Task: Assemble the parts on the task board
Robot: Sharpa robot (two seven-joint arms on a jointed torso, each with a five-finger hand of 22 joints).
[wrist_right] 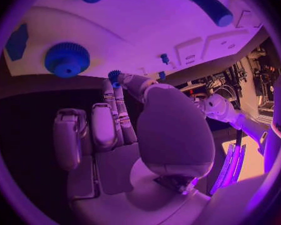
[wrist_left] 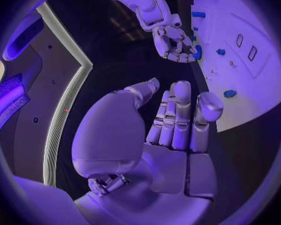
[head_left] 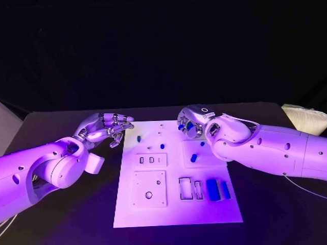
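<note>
1. From the head view I am seeing one white task board (head_left: 177, 214) lying mid-desk (head_left: 281, 214). I am counting two blue bars (head_left: 217, 189) lying side by side near its right edge and four small blue parts (head_left: 193, 157) further up. My left hand (head_left: 104, 128) is hovering at the board's upper left corner, fingers loosely curled, holding nothing. My right hand (head_left: 192, 122) is hanging over the top edge.
2. From the left wrist view my left hand (wrist_left: 172, 120) is showing fingers apart and empty.
3. From the right wrist view my right hand (wrist_right: 115, 120) is pinching a small blue knurled part (wrist_right: 114, 76) at its fingertips; one blue gear (wrist_right: 67, 59) and one blue cylinder (wrist_right: 209, 5) are lying on the board.
</note>
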